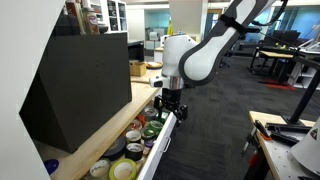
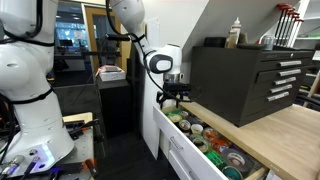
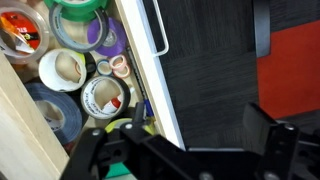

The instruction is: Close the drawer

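Observation:
The drawer is pulled open under the wooden bench, and its white front [image 1: 160, 150] shows in both exterior views [image 2: 180, 152]. It is full of tape rolls [image 3: 70, 68]. In the wrist view the white front panel [image 3: 148, 75] with its metal handle [image 3: 157, 30] runs top to bottom. My gripper [image 1: 170, 108] hangs over the drawer's front edge at one end, also seen in an exterior view [image 2: 175, 98]. It is open and empty [image 3: 190, 135]; one finger is over the drawer's inside, the other over the dark carpet outside the front.
A black tool cabinet [image 1: 80, 90] [image 2: 250, 85] stands on the wooden benchtop [image 2: 290, 130] above the drawer. The base of my white arm [image 2: 30, 80] stands across the aisle. A cluttered desk [image 1: 285, 150] is on the carpet side.

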Motion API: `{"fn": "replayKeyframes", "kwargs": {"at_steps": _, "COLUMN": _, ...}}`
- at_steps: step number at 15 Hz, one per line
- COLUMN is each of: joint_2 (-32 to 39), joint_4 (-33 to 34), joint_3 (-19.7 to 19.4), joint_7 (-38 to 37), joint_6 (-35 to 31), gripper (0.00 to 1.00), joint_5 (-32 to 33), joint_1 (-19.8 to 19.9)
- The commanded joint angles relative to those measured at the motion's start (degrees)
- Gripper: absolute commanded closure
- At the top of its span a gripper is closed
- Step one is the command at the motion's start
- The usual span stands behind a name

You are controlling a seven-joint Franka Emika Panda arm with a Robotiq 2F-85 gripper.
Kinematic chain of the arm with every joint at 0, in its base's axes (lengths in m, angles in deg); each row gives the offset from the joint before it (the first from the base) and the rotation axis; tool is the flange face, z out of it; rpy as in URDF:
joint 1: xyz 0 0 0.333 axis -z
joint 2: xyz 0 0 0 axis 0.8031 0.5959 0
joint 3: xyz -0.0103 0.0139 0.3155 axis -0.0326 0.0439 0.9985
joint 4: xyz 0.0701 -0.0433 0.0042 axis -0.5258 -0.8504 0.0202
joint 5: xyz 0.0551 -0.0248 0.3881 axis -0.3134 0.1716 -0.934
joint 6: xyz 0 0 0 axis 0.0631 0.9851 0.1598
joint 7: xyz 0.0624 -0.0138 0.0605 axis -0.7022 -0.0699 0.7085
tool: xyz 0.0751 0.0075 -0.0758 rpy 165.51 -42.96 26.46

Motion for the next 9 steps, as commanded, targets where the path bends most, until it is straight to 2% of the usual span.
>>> {"fn": "replayKeyframes", "kwargs": {"at_steps": 1, "joint_2": 0.1, "joint_4": 0.1, "joint_3": 1.1, "joint_7": -0.5, "joint_6": 0.1, "gripper": 0.00, "joint_5": 0.7, "joint_1": 1.0}}
{"fn": "replayKeyframes", "kwargs": {"at_steps": 5, "joint_2": 0.4, "joint_4": 0.0, "joint_3": 1.3, "joint_7": 0.3, "joint_6": -0.4, "gripper": 0.00, "joint_5": 0.7, "joint_1": 1.3}}
{"fn": "replayKeyframes", "kwargs": {"at_steps": 9, "joint_2": 2.8, "joint_4": -0.4, "joint_3": -0.4, "joint_7": -2.7, "joint_6": -2.1, "gripper": 0.00, "joint_5": 7.0, "joint_1": -1.3}}
